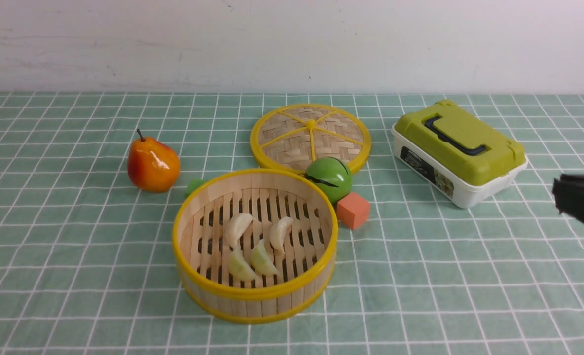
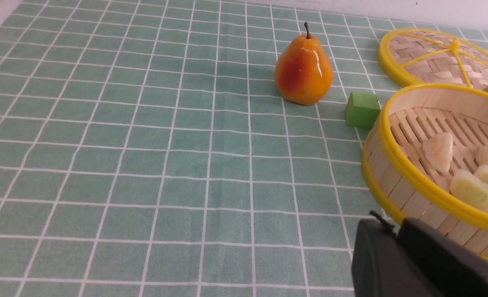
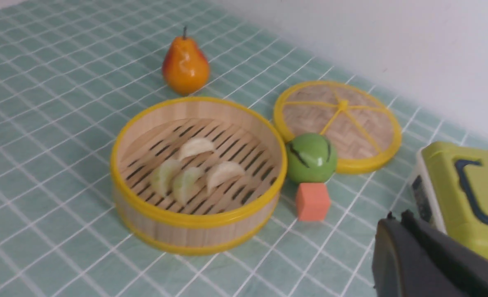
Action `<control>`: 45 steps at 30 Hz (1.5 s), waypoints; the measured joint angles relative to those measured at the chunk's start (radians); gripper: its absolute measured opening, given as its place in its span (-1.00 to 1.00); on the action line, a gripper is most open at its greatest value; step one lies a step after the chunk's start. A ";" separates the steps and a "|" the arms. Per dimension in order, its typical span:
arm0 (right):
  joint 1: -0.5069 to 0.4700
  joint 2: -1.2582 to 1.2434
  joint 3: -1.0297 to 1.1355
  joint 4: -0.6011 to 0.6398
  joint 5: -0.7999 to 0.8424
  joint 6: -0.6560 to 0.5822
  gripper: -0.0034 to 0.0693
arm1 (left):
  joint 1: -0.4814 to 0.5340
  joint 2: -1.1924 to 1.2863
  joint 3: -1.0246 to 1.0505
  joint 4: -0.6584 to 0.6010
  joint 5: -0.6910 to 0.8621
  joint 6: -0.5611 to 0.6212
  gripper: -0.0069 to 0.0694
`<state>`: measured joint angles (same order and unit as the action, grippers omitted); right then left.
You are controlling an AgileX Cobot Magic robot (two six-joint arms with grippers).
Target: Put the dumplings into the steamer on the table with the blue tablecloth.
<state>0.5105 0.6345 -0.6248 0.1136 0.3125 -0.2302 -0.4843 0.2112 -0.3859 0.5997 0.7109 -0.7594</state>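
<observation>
Table [image 1: 469,296] under green checked cloth [image 1: 75,246]. Near centre: bamboo steamer [image 1: 252,305]. Just behind: woven lid [image 1: 292,143], green ball [image 1: 329,177], orange block [image 1: 353,210] at right, green block [image 1: 194,186] at left. Further left: pear [image 1: 153,165]. Right: green-lidded box [image 1: 457,148].

In the middle of the frame the dumplings [image 1: 262,259] lie in the steamer [image 1: 255,301], lid [image 1: 292,138] behind, pear [image 1: 153,165] left, box [image 1: 459,153] upper right.

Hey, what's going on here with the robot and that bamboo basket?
All four dumplings lie inside the steamer, whose lid rests flat on the cloth behind it. Neither arm is handling anything: the right gripper hangs off to the right with jaws shut and empty, and the left gripper, seen only from its wrist camera, looks empty too.
</observation>
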 joint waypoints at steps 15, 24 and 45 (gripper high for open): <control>0.000 -0.114 0.650 -0.047 -0.755 0.040 -0.92 | 0.000 0.000 0.000 0.001 -0.001 0.000 -0.62; -0.073 -0.259 0.651 0.004 -0.526 0.034 -0.91 | 0.000 0.000 0.000 0.001 -0.002 0.000 -0.59; -0.425 -0.645 0.645 -0.051 0.056 0.184 -0.91 | 0.000 0.000 0.000 0.001 0.000 0.000 -0.55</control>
<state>0.0852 -0.0103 0.0207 0.0625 0.3684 -0.0462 -0.4843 0.2112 -0.3859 0.6006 0.7112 -0.7594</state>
